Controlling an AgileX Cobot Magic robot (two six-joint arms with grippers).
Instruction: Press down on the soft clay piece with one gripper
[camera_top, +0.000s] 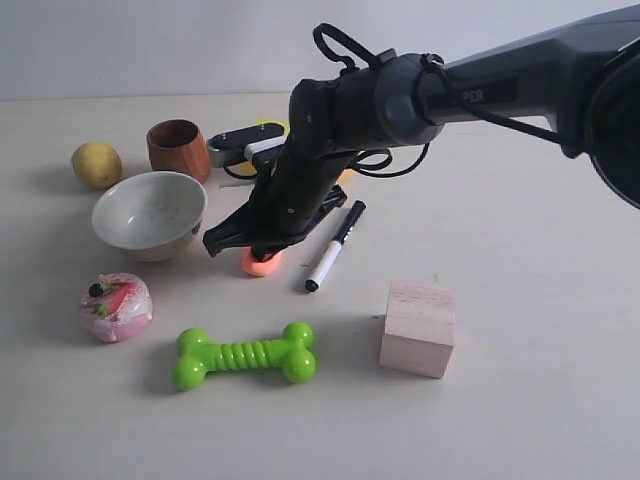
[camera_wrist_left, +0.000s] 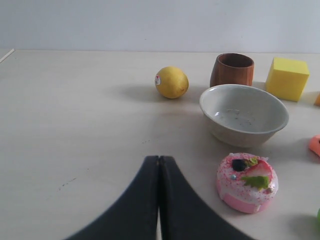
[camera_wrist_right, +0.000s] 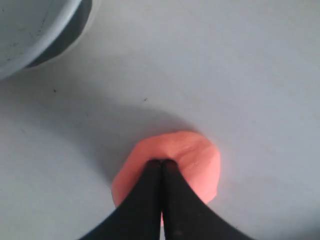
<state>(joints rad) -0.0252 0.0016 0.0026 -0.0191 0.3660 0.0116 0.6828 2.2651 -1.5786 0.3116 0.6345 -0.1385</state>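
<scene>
The soft clay piece (camera_top: 262, 263) is a small salmon-orange lump on the table between the white bowl and the marker pen. My right gripper (camera_top: 258, 248) reaches in from the right and rests on top of it, jaws shut together. In the right wrist view the clay (camera_wrist_right: 192, 160) is dented where the closed tips of the gripper (camera_wrist_right: 161, 162) sink into it. My left gripper (camera_wrist_left: 159, 159) is shut with nothing in it, above bare table near the pink cake toy (camera_wrist_left: 247, 182). An edge of the clay (camera_wrist_left: 315, 144) shows at that view's border.
A white bowl (camera_top: 150, 213), a wooden cup (camera_top: 179, 150) and a lemon (camera_top: 96, 165) stand at the left. The pink cake toy (camera_top: 116, 306), a green dog bone (camera_top: 244, 354), a marker pen (camera_top: 335, 245) and a wooden block (camera_top: 418, 327) surround the clay. A yellow cube (camera_wrist_left: 287, 78) sits behind the bowl.
</scene>
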